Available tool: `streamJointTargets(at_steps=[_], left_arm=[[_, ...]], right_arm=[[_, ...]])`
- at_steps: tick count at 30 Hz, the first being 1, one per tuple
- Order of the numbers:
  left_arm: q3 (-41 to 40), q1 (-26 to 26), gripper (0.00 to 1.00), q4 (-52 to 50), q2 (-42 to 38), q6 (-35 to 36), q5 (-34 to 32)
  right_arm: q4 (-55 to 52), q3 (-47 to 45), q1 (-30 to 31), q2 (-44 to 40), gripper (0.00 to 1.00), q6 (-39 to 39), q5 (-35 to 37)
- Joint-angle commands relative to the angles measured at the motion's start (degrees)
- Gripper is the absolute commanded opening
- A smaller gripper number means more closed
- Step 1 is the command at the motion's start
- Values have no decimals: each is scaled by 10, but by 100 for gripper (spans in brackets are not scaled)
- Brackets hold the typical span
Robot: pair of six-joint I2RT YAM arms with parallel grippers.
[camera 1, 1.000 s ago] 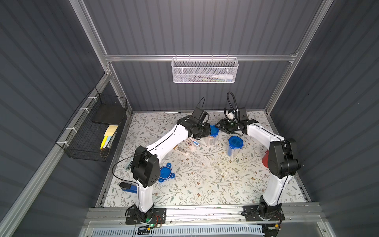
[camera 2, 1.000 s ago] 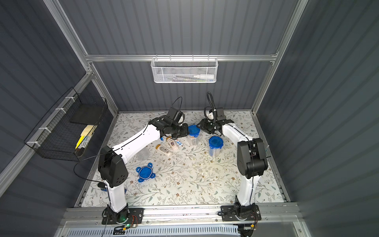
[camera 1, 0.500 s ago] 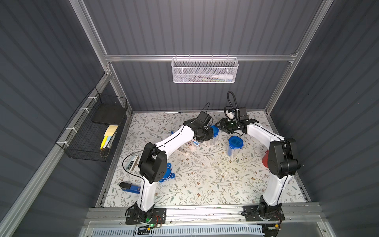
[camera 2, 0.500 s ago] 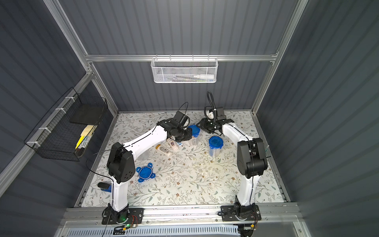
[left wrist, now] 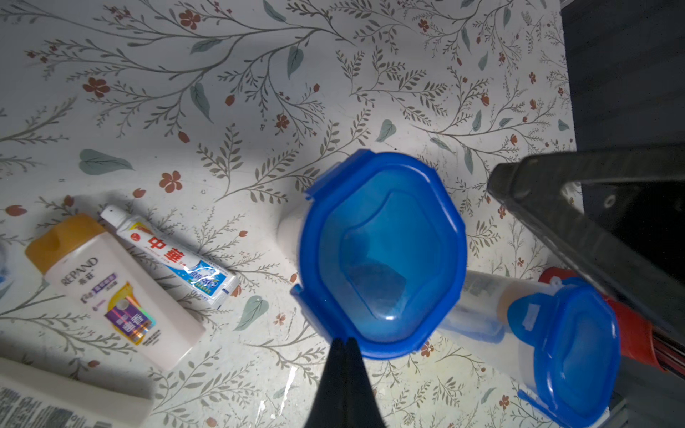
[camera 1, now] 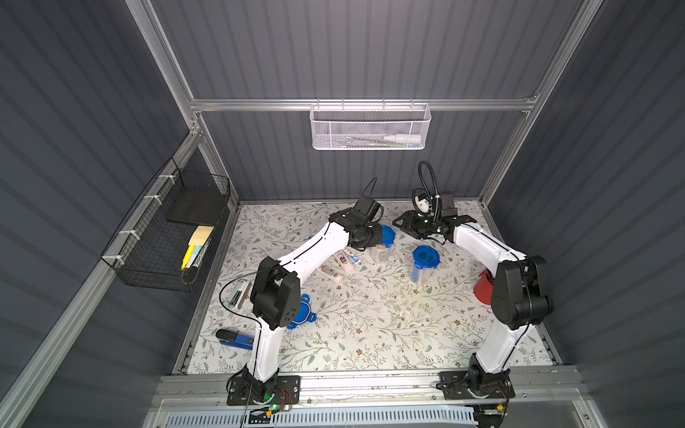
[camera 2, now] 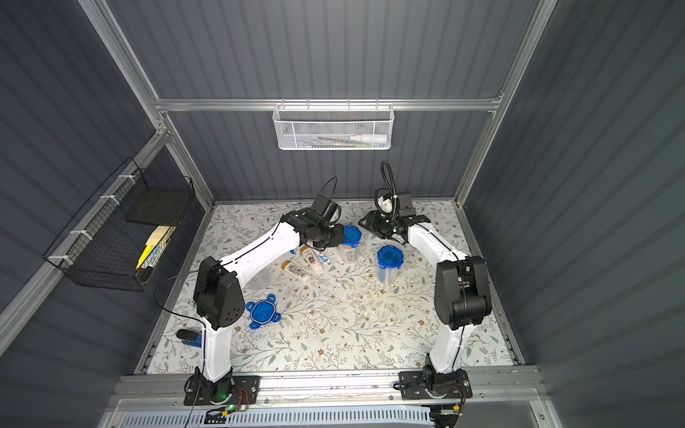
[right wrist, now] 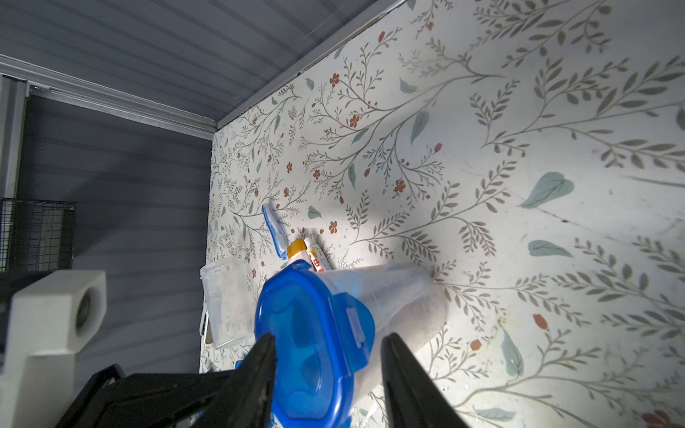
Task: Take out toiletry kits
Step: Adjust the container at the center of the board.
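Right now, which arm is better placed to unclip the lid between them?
Probably left: the left end effector, shut, sits at the rim of the blue lid; the right end effector, part open, is off to the right, clear of it.

Two lidded jars (camera 2: 351,237), two loose bottles (camera 2: 313,260)

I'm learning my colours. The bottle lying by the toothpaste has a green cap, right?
Not quite. The bottle does lie by the toothpaste, but its cap is orange, not green. The left wrist view shows it.
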Motion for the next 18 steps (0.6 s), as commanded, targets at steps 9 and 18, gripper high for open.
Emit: streamJointTargets(at_steps=[9, 18], left_arm=[[-17, 18, 4, -14, -12, 20, -23], [-72, -2, 2, 9, -47, 6, 23]], right_arm=[[-19, 10, -3, 7, 51, -10, -5], [-23, 43, 4, 57, 51, -4, -15]])
